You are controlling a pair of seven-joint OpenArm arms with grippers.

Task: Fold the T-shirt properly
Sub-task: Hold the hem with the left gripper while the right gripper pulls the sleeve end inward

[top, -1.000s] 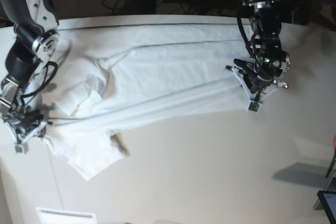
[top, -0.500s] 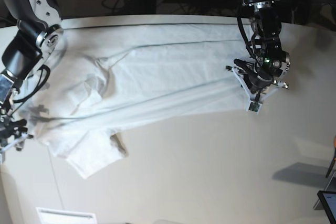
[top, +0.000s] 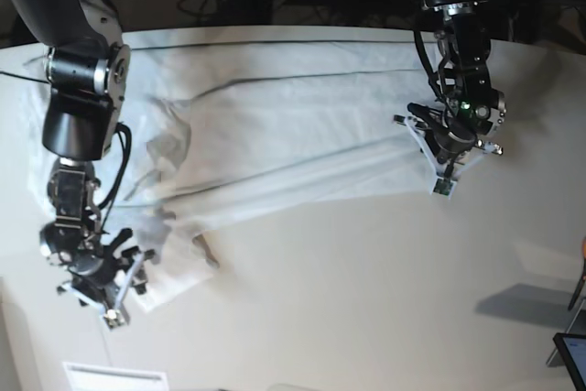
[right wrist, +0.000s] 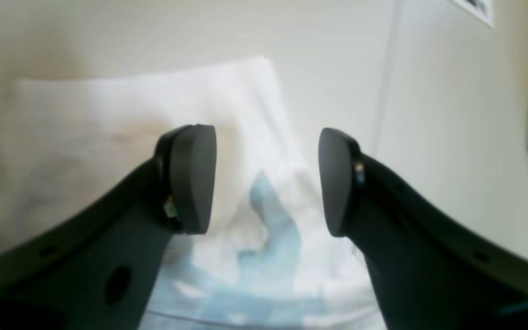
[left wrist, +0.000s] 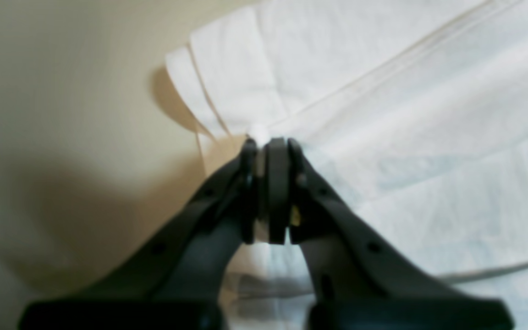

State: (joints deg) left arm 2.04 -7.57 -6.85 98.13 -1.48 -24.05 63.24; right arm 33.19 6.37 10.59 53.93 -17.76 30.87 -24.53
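Across the upper half of the base view the T-shirt [top: 275, 148] lies stretched on the worktop [top: 385, 299]. I have the left gripper [top: 446, 157] clenched on its right edge; the right gripper [right wrist: 266, 183] hangs parted over the lower-left sleeve corner, grasping nothing. I judge the first fold pending: next I must pinch that corner.

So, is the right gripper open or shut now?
Open. The right gripper shows a wide gap between its pads, with the T-shirt lying below, not pinched.

Wrist views soft, blurred; base view sharper, evenly lit.
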